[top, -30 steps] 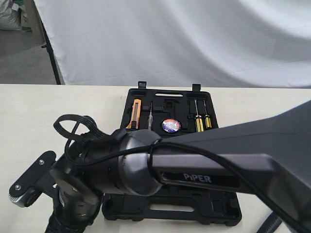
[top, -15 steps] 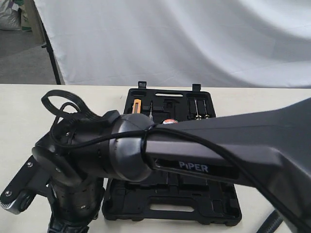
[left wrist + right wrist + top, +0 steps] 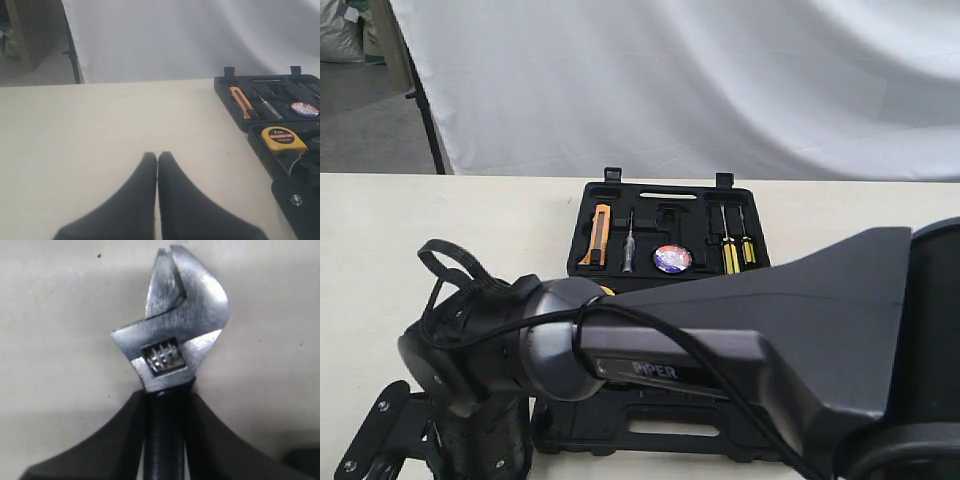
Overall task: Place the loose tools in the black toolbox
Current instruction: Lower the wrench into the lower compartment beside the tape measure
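The silver adjustable wrench has a black handle, and my right gripper is shut on that handle just below the head, over bare tabletop. The right arm reaches across the exterior view to the near left and hides much of the black toolbox. The case lies open, and the blue-purple tape roll sits in its far half. My left gripper is shut and empty above the table, left of the toolbox. The tape roll shows there too. No hammer is in view.
An orange utility knife, a small tester and two yellow-handled screwdrivers lie in the far half. A yellow tape measure sits in the near half. A white cloth backdrop hangs behind the table.
The right arm has swung lower and toward the near left corner. The tools in the far half, partly covered half a second ago, show again.
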